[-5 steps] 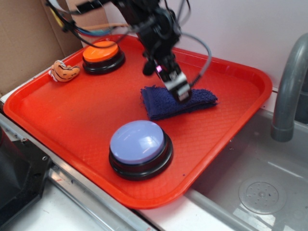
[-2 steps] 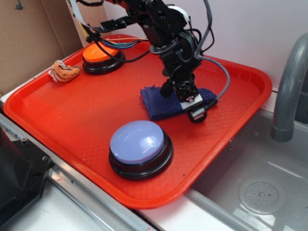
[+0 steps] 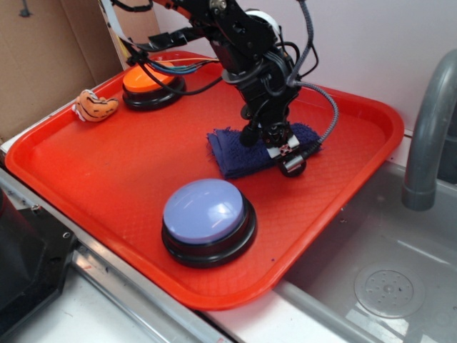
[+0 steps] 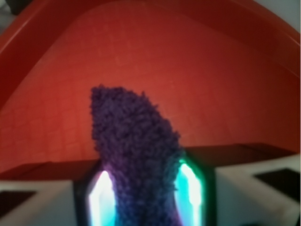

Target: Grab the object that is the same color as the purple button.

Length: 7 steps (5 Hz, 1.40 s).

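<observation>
The dark purple-blue terry cloth lies folded on the red tray, behind the lavender dome button. My gripper is down on the cloth's right half, its jaws either side of a ridge of the fabric. In the wrist view the fuzzy cloth fills the gap between my two glowing fingers, and the gripper is shut on it. The cloth still rests on the tray.
An orange dome button stands at the tray's back left, with a small orange striped plush toy beside it. A sink basin and grey faucet are to the right. A cardboard box stands on the left.
My gripper came down from above the cloth and turned, then settled onto its right half and closed around a fold of fabric. The cloth has hardly shifted.
</observation>
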Each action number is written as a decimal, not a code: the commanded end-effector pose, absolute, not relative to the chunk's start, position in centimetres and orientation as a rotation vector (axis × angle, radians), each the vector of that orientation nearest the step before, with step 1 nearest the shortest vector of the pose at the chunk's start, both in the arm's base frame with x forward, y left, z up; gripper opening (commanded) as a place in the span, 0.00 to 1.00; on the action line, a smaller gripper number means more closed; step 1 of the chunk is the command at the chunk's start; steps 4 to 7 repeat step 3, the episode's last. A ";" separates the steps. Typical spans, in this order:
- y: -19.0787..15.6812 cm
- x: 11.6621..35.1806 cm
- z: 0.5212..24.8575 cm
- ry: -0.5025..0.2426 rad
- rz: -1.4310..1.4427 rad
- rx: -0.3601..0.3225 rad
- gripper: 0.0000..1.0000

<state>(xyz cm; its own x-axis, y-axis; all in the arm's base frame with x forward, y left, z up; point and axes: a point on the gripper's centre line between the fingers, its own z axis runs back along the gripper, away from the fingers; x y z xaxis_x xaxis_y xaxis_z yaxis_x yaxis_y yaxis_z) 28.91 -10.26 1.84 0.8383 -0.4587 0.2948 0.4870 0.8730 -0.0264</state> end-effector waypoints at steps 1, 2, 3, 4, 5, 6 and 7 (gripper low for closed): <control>-8.2 29.1 8.3 -0.349 -0.341 -0.033 0.00; -6.4 28.7 12.3 -0.346 -0.286 -0.024 0.00; -1.7 24.0 17.3 -0.254 -0.052 0.077 0.00; -1.7 24.0 17.3 -0.254 -0.052 0.077 0.00; -1.7 24.0 17.3 -0.254 -0.052 0.077 0.00; -1.7 24.0 17.3 -0.254 -0.052 0.077 0.00; -1.7 24.0 17.3 -0.254 -0.052 0.077 0.00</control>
